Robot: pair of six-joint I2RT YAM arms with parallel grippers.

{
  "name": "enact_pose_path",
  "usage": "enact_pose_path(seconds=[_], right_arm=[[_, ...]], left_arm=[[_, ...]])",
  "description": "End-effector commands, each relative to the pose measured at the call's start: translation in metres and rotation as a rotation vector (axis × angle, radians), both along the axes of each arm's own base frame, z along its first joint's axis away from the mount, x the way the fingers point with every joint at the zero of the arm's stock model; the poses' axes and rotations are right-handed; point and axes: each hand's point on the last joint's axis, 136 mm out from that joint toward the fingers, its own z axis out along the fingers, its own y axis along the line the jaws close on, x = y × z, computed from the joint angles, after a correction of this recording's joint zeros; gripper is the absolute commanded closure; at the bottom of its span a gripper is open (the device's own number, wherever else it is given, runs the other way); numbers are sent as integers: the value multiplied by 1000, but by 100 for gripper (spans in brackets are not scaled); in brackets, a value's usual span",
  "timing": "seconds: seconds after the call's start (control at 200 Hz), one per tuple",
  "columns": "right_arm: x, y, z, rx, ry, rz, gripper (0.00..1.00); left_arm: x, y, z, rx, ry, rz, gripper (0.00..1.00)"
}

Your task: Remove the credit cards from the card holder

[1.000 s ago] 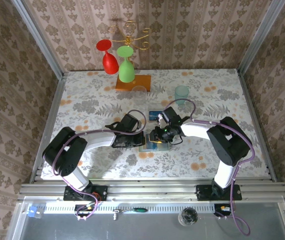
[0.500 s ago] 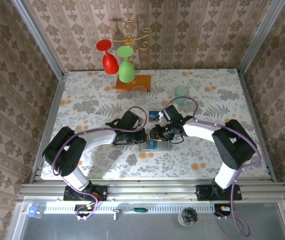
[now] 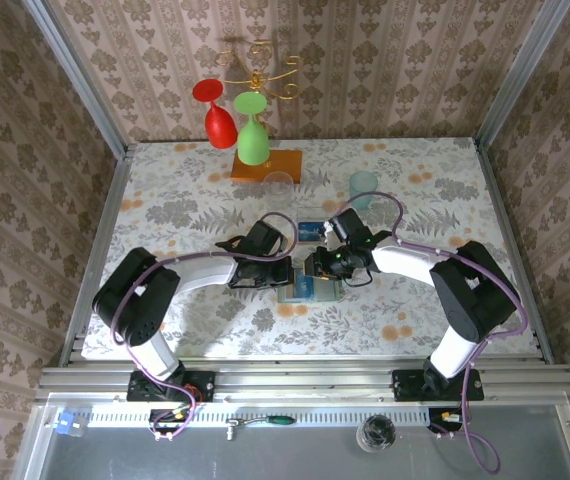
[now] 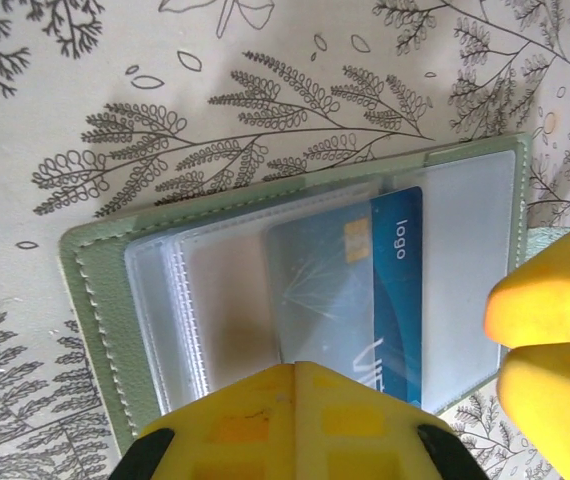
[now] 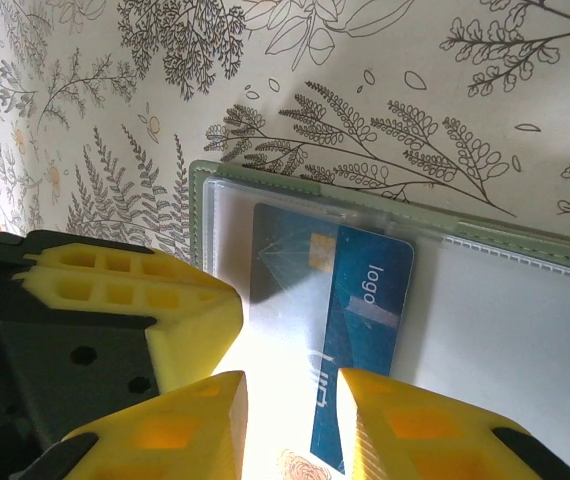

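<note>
The card holder (image 4: 90, 290) lies open and flat mid-bench (image 3: 165, 200), the blue card (image 4: 397, 290) partly out of its clear sleeve; the left gripper (image 4: 295, 400) is closed and seems to pin the holder's edge, while the right gripper (image 5: 290, 395) has its jaws partly apart over the card's end, nothing clearly pinched. To do this well, hold the holder down firmly and draw the card straight along the sleeve, low and slow. The bench wears a pale fern-printed cloth, and brown patterned wallpaper closes in three sides.
</note>
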Motion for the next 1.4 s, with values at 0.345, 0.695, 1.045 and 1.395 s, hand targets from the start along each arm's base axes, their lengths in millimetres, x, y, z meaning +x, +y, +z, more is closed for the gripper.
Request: enact_pose_path(seconds=[0.345,0.695,1.045,1.395], right_arm=[[-7,-3,-26,-9,77,-18,70],[-10,-8,-33,-27,90,-37,70],[-9,6,-20,86,95,-37,71],[-7,-9,-20,17,56,-69,71]], left_arm=[[-7,7,-14,17,26,-2,100],[-8,8,-14,14,26,3,100],[-8,8,-14,11,30,6,100],[-9,9,-16,15,33,7,100]])
